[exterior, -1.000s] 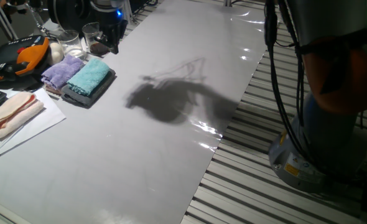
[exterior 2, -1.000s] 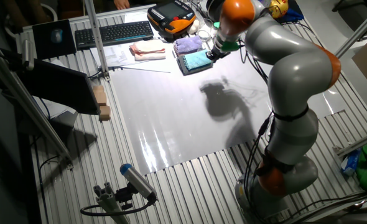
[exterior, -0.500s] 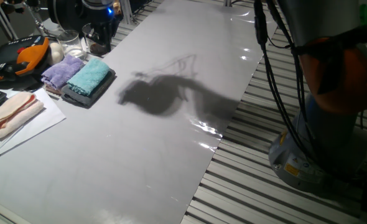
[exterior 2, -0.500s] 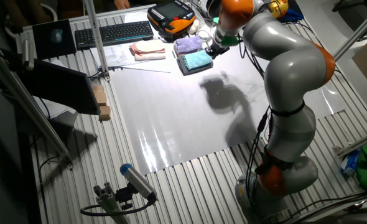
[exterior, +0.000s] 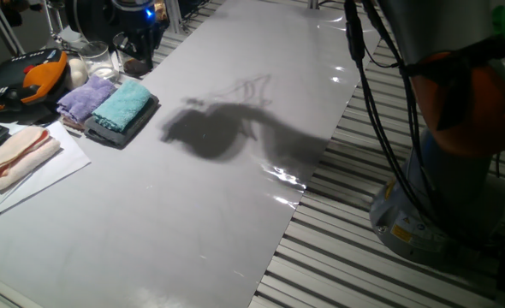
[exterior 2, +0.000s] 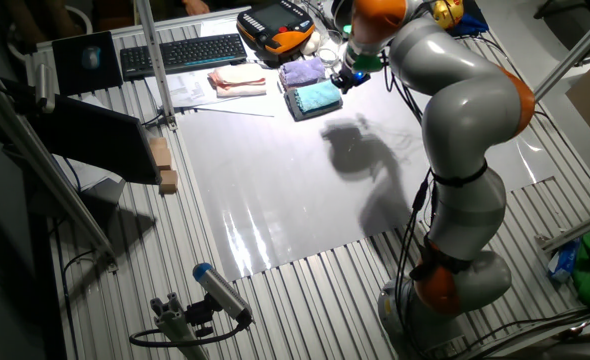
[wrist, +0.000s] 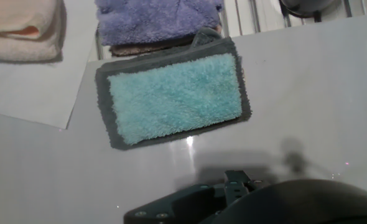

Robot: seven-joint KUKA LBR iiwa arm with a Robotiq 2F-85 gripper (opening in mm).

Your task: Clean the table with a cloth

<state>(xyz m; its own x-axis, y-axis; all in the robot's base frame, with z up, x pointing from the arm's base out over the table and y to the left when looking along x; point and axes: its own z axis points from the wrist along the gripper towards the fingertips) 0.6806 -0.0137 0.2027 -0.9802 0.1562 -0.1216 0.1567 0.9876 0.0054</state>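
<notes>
The teal cloth point(exterior: 122, 104) lies flat on a dark grey folded cloth point(exterior: 107, 130) at the far left of the glossy pale table point(exterior: 235, 214). In the other fixed view the teal cloth point(exterior 2: 317, 96) sits just left of my gripper point(exterior 2: 348, 79). My gripper point(exterior: 139, 51) hovers above the table, just beside the teal cloth, touching nothing. The hand view looks straight down on the teal cloth point(wrist: 174, 98), and only the hand's dark body point(wrist: 246, 199) shows at the bottom. The fingers are too dark to tell whether they are open.
A lilac cloth point(exterior: 87, 96) lies beside the teal one. A peach cloth point(exterior: 17, 152) rests on white paper point(exterior: 43, 175). Glass jars point(exterior: 107, 58), an orange pendant point(exterior: 38, 75) and a keyboard point(exterior 2: 183, 52) crowd the far end. Slatted frame point(exterior: 347, 248) borders the table.
The gripper has moved a little further toward the cloths, and its shadow on the table has shifted the same way. The cloths have not moved.
</notes>
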